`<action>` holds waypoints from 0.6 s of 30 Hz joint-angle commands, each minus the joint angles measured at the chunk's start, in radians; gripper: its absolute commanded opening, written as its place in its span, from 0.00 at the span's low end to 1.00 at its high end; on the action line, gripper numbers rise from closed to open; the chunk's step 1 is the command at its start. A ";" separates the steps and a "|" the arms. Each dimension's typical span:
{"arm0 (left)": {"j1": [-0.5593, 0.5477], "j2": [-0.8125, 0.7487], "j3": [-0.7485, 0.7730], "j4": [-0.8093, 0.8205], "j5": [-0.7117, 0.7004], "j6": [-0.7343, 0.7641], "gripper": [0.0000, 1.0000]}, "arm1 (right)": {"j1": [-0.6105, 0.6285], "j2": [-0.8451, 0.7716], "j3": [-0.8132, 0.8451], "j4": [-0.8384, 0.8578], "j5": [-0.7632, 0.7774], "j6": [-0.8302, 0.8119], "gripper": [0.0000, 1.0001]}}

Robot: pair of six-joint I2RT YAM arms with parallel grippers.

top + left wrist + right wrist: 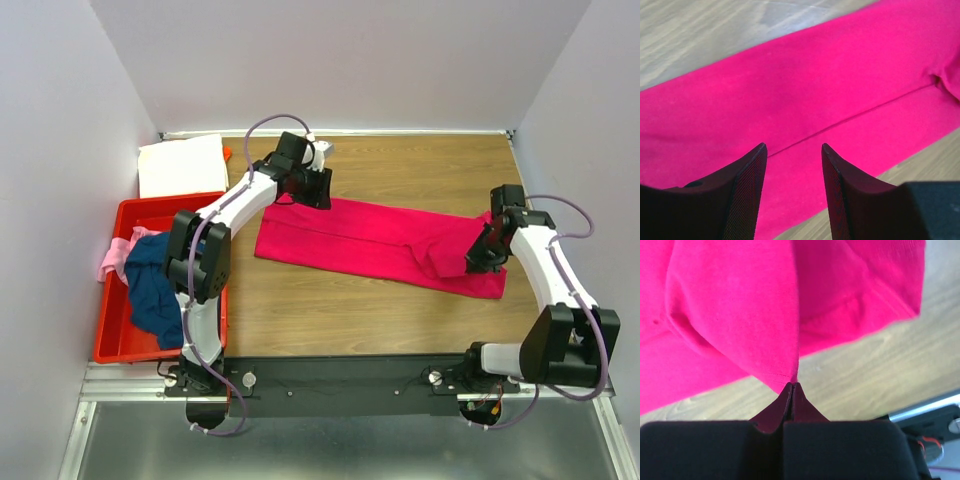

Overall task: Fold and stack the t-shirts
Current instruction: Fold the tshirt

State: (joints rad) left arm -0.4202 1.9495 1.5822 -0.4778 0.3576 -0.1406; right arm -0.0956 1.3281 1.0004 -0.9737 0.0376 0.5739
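We see a wooden table (400, 170) walled in white on three sides. Across its middle lies the magenta-pink t-shirt (360, 235), folded into a long band that runs from left of centre down towards the right arm. One lengthwise fold edge shows along the band. The right end is rumpled, with a sleeve doubled over.

At the table's left edge sits the red plastic bin (110, 335). Beyond it, in the far left corner, the white t-shirt (182, 165) lies flat on the table. The navy blue t-shirt (150, 285) is bunched up inside the bin. The pale pink t-shirt (112, 258) spills over the bin's left rim, and we see only part of it.

The left gripper (792, 147) hangs over the band's far left end. Its fingers stand apart with nothing between them, and in the wrist view the fold edge runs below the gap.

The right gripper (792, 386) is at the band's right end. Its fingers are pressed together on a corner of the magenta-pink cloth, which rises to the fingertips in a peak.
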 commanded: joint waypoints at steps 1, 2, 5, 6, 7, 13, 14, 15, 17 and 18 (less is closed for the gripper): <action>-0.015 -0.046 -0.001 -0.005 0.069 0.039 0.55 | -0.001 -0.056 -0.048 -0.091 0.004 0.046 0.00; -0.022 -0.047 0.001 -0.005 0.073 0.044 0.55 | -0.001 -0.066 -0.055 -0.100 0.010 0.052 0.00; -0.046 -0.055 0.004 -0.007 0.073 0.061 0.56 | -0.001 -0.090 -0.086 -0.115 0.038 0.073 0.00; -0.049 -0.058 -0.001 -0.007 0.072 0.062 0.56 | -0.001 -0.102 -0.095 -0.115 0.051 0.089 0.00; -0.049 -0.060 -0.002 -0.007 0.070 0.061 0.56 | -0.003 -0.105 -0.104 -0.114 0.062 0.099 0.00; -0.049 -0.064 -0.019 -0.004 0.086 0.056 0.56 | -0.003 -0.076 -0.117 -0.072 0.108 0.093 0.30; -0.051 -0.066 -0.021 -0.002 0.087 0.056 0.55 | -0.003 -0.072 -0.103 -0.074 0.111 0.089 0.30; -0.049 -0.069 -0.022 -0.001 0.086 0.056 0.55 | -0.003 -0.072 -0.068 -0.071 0.117 0.084 0.40; -0.051 -0.072 -0.028 0.001 0.084 0.053 0.56 | 0.000 -0.081 -0.031 -0.050 0.107 0.052 0.47; -0.051 -0.075 -0.030 0.001 0.083 0.055 0.56 | 0.007 -0.098 0.004 -0.034 0.079 0.040 0.50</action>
State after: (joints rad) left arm -0.4690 1.9198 1.5673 -0.4789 0.4164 -0.0975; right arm -0.0956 1.2522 0.9039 -1.0451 0.1043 0.6460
